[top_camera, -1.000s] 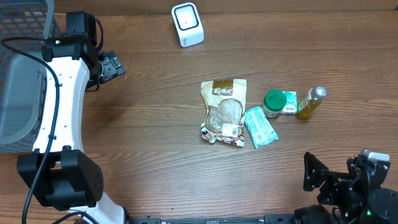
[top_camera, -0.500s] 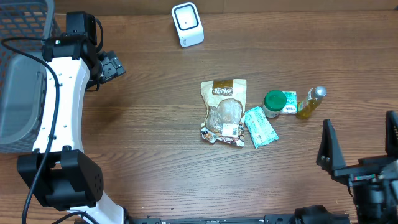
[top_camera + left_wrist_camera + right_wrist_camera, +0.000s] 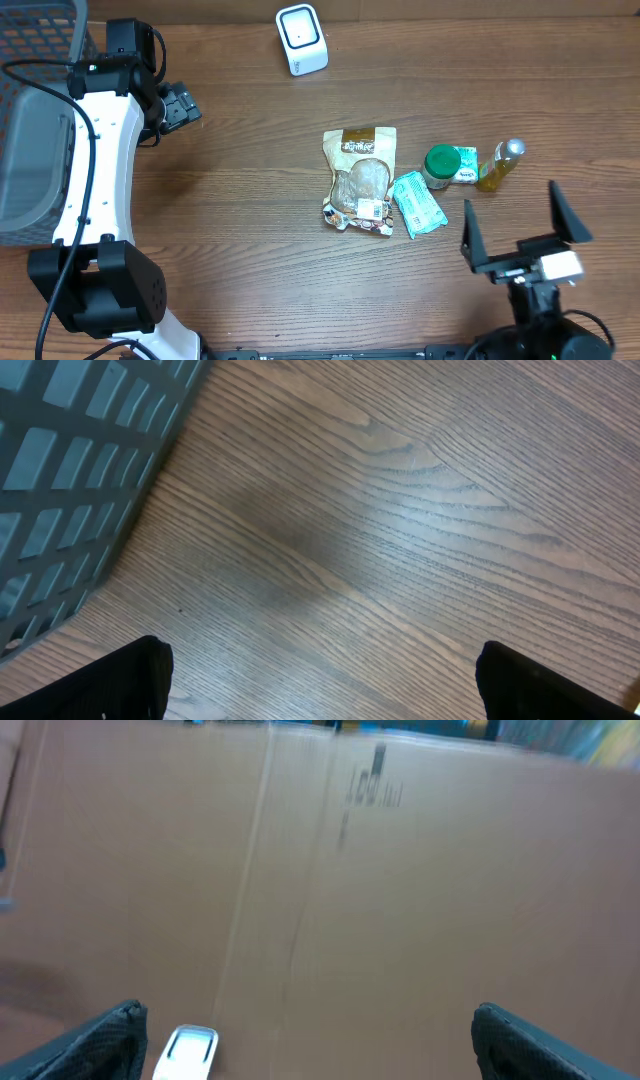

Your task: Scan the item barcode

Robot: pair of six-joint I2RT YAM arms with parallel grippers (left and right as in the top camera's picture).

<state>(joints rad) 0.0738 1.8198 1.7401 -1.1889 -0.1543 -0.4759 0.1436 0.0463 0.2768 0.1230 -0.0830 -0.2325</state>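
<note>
Gaping wide, empty: left claw (image 3: 320, 685), right claw (image 3: 518, 225) above wood-grain table (image 3: 250, 225), cardboard wall (image 3: 420, 900) beyond.

Right fingers (image 3: 468, 238) swung round (now facing forward).

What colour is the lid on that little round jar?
The jar lid is dark green, clearest in the overhead view.

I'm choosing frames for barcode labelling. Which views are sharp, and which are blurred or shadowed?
Overhead: sharp and evenly lit. Left wrist: wood grain crisp, with one soft dark shadow on the table. Right wrist: blurred throughout; the white scanner and brown board are smeared.
</note>
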